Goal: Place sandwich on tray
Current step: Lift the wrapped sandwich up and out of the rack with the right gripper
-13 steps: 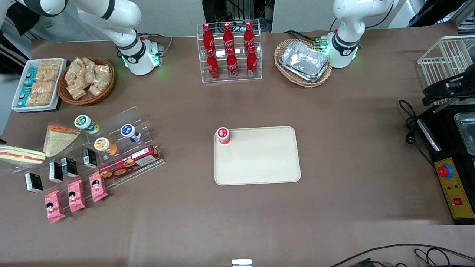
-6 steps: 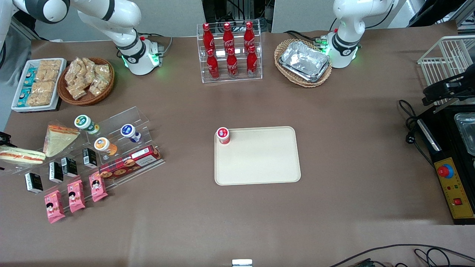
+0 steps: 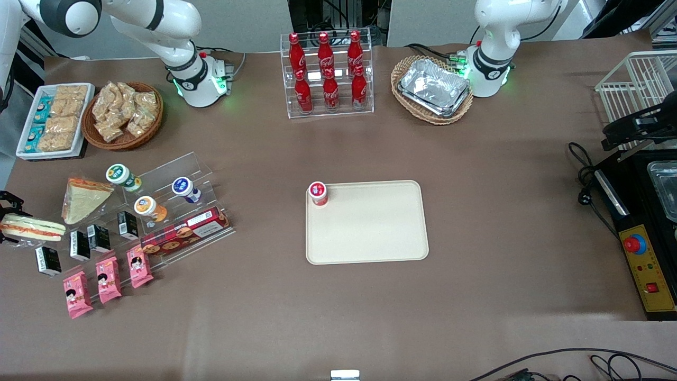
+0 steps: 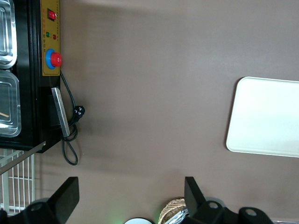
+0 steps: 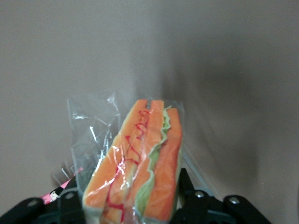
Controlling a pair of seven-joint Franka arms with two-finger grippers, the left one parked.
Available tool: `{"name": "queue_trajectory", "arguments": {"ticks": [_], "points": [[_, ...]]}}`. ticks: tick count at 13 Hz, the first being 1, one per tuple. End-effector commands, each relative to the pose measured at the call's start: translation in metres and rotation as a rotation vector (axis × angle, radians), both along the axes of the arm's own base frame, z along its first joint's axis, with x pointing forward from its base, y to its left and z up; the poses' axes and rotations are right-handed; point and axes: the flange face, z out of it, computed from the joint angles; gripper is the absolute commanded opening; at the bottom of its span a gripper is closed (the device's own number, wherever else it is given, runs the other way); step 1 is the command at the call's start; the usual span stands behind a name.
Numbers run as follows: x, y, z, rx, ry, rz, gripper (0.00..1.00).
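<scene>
Sandwich (image 5: 140,163) sits clamped between gripper (image 5: 133,198) jaws.

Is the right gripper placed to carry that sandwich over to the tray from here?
Probably yes. The gripper appears shut on the sandwich, and the clear rack of goods lies between it and the tray, where only a red-capped bottle occupies one corner.

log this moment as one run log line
phase: sandwich gripped | hand: shut on sandwich, at working arm's table end | tray: holds only a red-capped bottle
</scene>
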Motion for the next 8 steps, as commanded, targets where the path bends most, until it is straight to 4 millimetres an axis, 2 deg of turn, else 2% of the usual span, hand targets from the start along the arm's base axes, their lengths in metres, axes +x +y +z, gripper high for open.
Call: {"name": "queue_trajectory", "arguments": {"ticks": [1,3,4,6,8], "points": [[0.005,-0.001,-0.002,0.007,-0.014,-0.013,0.6],[0.005,0.0,-0.001,0.009,-0.013,-0.008,0.58],[0.006,0.001,0.002,0.006,-0.015,0.002,0.52],[0.006,0.004,0.006,0.01,-0.009,0.018,0.5],[0.002,0.006,0.021,0.029,-0.006,0.044,0.47]]}}
